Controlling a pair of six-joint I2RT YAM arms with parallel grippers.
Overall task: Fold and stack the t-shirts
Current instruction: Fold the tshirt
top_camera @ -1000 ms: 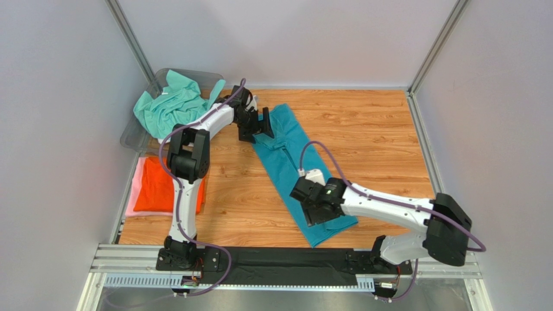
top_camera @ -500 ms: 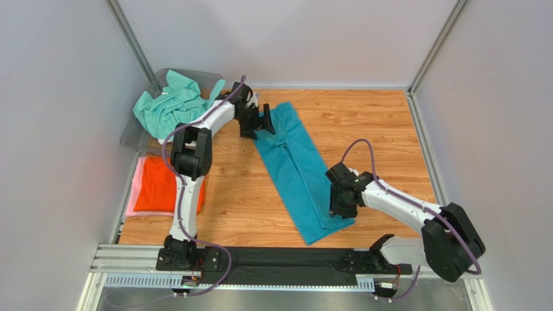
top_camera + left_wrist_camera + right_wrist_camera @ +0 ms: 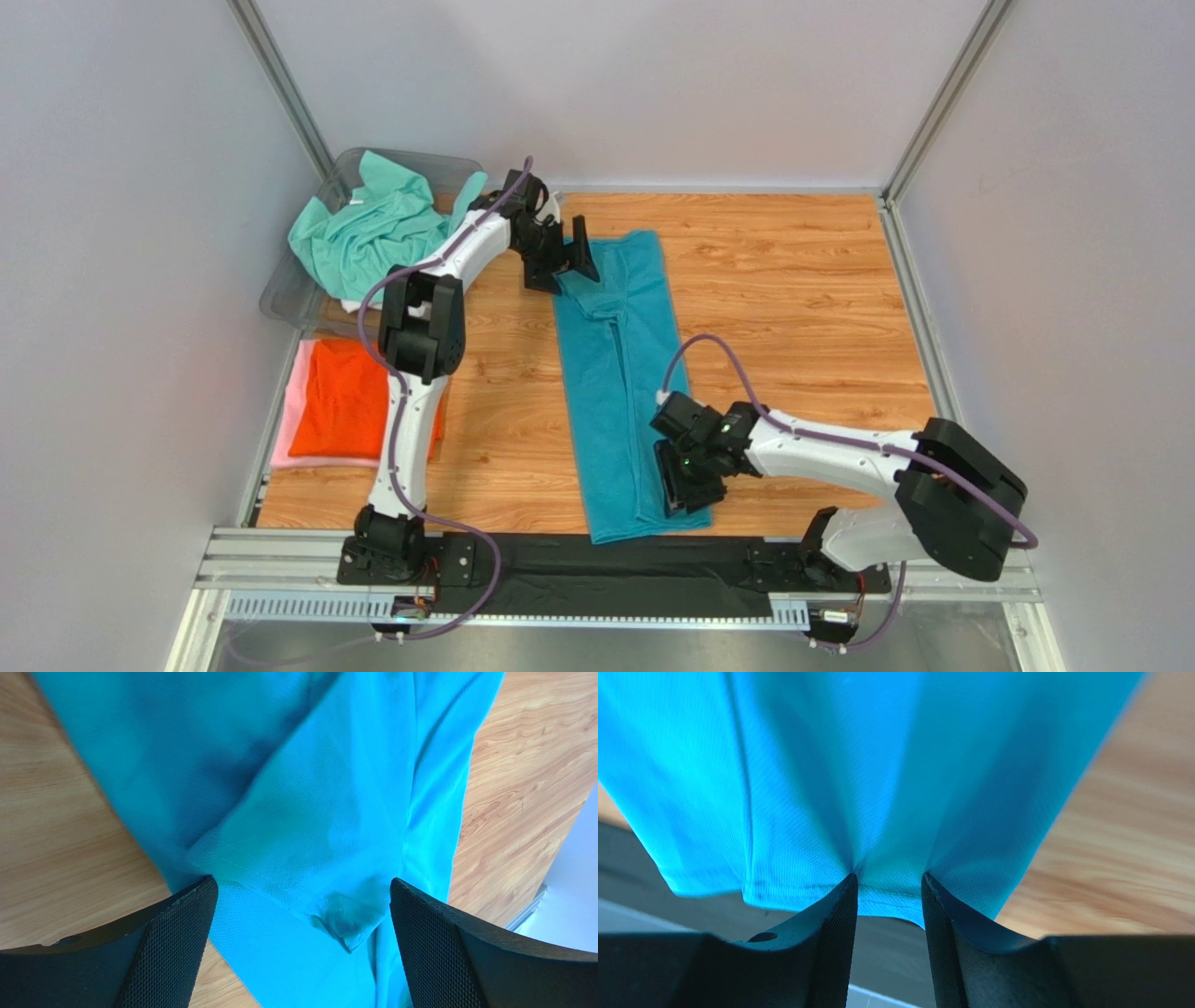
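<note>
The teal-blue t-shirt, folded into a long strip, lies down the middle of the wooden table. My left gripper is open over its far end, and the cloth lies flat between the spread fingers. My right gripper is part open at the near hem, with the cloth loose between the jaws. The mint-green shirt is heaped in the grey bin. The orange shirt lies folded on the pale pink one at the left edge.
The clear grey bin stands at the far left corner. A black mat and metal rail run along the near edge by the arm bases. Grey walls close in the left, back and right.
My right gripper swung left with the shirt's near end, so the strip now lies nearly straight towards the front. My left gripper shifted slightly with the far end.
</note>
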